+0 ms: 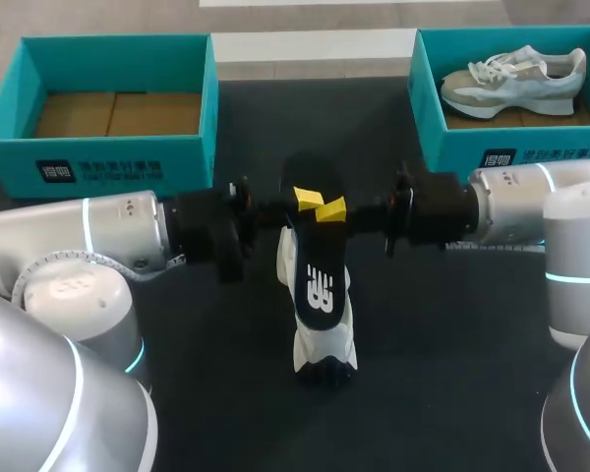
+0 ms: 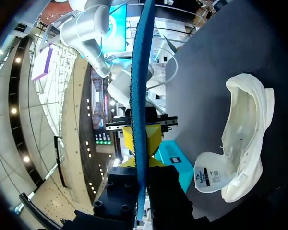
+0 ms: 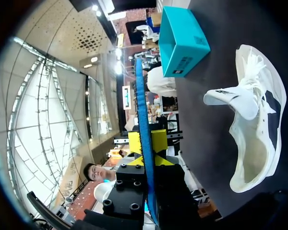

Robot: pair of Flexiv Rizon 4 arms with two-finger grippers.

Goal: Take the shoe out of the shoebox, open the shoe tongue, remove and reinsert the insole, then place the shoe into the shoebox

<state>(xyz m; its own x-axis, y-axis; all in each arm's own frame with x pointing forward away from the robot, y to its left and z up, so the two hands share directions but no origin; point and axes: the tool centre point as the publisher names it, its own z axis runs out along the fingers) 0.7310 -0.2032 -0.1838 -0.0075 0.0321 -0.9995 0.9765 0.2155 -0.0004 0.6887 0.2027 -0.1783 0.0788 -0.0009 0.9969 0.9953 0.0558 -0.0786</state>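
Note:
A black insole (image 1: 320, 270) with a white logo hangs in the air over the middle of the table, blue along its edge (image 2: 138, 72) (image 3: 142, 105). My left gripper (image 1: 309, 199) (image 2: 140, 160) and my right gripper (image 1: 334, 209) (image 3: 148, 154) meet partway along it. Each has its yellow tips pressed on the insole from both sides. Beneath the insole a white shoe (image 1: 324, 344) (image 2: 245, 139) (image 3: 257, 139) lies on the dark table with its tongue pulled open.
At the back left stands a teal shoebox (image 1: 118, 162) with only a cardboard floor inside. Another teal shoebox (image 1: 531, 152) at the back right holds a second pale shoe (image 1: 511, 79). Both arms stretch level across the table's middle.

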